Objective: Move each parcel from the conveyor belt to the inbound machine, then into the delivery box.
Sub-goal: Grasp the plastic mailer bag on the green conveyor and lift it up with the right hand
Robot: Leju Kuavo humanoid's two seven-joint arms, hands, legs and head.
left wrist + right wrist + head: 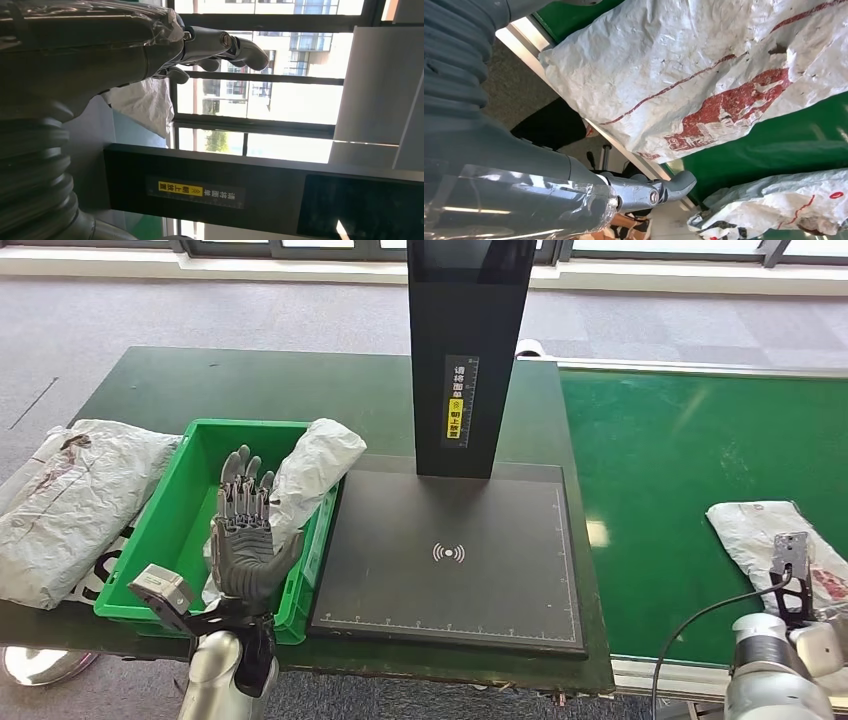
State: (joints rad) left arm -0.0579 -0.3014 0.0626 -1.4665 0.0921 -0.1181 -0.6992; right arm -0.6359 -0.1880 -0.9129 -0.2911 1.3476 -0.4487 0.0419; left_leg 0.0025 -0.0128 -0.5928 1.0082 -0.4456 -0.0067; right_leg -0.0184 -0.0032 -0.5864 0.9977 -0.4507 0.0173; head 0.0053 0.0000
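left robot hand (243, 536) over green box (170, 506) rim

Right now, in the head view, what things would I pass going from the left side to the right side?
Whitish-grey parcel on the table's left end → green delivery box → left hand → white parcel leaning in the box → black inbound machine → green conveyor belt → parcel on the belt.
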